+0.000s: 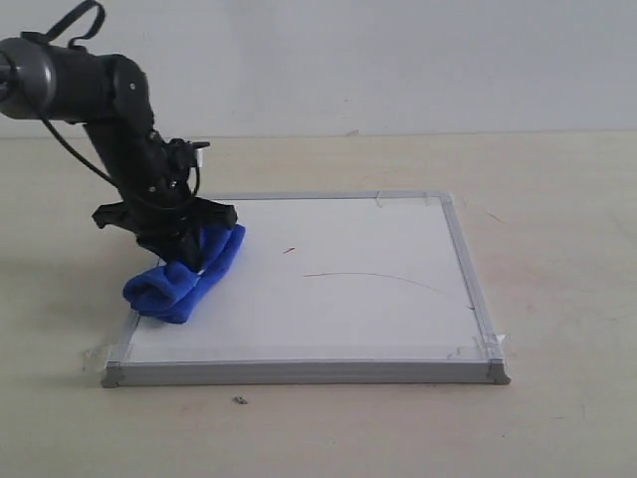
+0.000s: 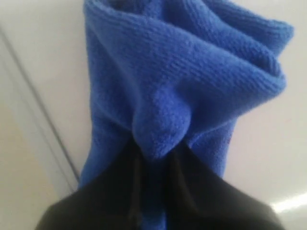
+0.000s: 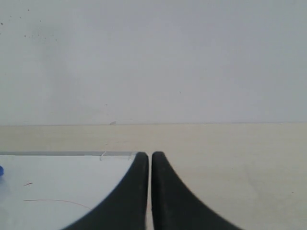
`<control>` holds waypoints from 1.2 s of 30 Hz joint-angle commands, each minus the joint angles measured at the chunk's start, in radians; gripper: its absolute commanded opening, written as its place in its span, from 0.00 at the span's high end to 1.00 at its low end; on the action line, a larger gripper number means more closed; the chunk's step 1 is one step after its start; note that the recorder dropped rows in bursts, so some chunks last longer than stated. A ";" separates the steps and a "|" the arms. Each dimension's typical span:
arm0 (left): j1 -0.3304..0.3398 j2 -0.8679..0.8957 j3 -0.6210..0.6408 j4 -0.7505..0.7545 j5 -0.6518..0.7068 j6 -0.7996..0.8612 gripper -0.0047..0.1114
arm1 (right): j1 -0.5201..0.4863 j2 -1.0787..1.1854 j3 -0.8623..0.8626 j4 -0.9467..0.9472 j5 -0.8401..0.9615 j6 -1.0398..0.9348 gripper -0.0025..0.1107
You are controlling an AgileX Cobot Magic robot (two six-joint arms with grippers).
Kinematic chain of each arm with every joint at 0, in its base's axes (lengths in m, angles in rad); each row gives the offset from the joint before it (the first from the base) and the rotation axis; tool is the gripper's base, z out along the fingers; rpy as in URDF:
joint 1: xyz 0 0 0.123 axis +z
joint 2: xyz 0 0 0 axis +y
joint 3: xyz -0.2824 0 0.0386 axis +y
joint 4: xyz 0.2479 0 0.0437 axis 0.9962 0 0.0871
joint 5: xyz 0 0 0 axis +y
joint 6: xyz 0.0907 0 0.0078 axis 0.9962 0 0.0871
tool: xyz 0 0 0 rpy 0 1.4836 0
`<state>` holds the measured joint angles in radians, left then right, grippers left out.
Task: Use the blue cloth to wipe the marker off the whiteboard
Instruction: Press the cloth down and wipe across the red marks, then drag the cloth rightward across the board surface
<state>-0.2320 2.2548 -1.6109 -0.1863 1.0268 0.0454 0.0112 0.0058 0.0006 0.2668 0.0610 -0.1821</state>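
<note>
Wipe step: your left gripper [image 1: 187,247], clamped on the blue cloth [image 1: 177,287], sits at the whiteboard [image 1: 328,324] left edge. Next, drag it rightward over the red marker line [image 1: 378,276].

A bunched royal-blue microfibre cloth [image 1: 184,279] lies at the left edge of the flat silver-framed whiteboard [image 1: 328,319]; thin red marker lines [image 1: 378,276] cross its middle.

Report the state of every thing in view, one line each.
Left gripper: shut on the cloth.
Cloth: bunched, resting on the board's left part.
Whiteboard: flat on the table, not yet clean.
Marker: thin red line and a small dash, unwiped.
Right gripper: shut, holding nothing.
</note>
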 commanded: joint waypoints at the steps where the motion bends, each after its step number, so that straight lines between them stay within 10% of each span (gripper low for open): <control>1: 0.012 0.057 0.123 -0.002 0.045 0.081 0.92 | -0.002 -0.006 -0.001 -0.004 -0.004 -0.008 0.98; 15: -0.266 0.108 -0.209 -0.165 -0.113 0.129 0.92 | -0.002 -0.006 -0.001 -0.004 -0.004 -0.008 0.98; 24: -0.156 0.193 -0.348 0.452 0.065 -0.157 0.92 | -0.002 -0.006 -0.001 -0.004 -0.004 -0.008 0.98; 29: -0.095 0.182 -0.350 0.166 0.088 -0.033 0.92 | -0.002 -0.006 -0.001 -0.004 -0.004 -0.008 0.98; 36: -0.280 0.204 -0.350 -0.173 0.063 0.187 0.92 | -0.002 -0.006 -0.001 -0.004 -0.004 -0.005 0.98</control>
<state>-0.4019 2.4147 -1.9739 -0.1225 1.0644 0.1212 0.0112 0.0058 0.0006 0.2668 0.0610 -0.1821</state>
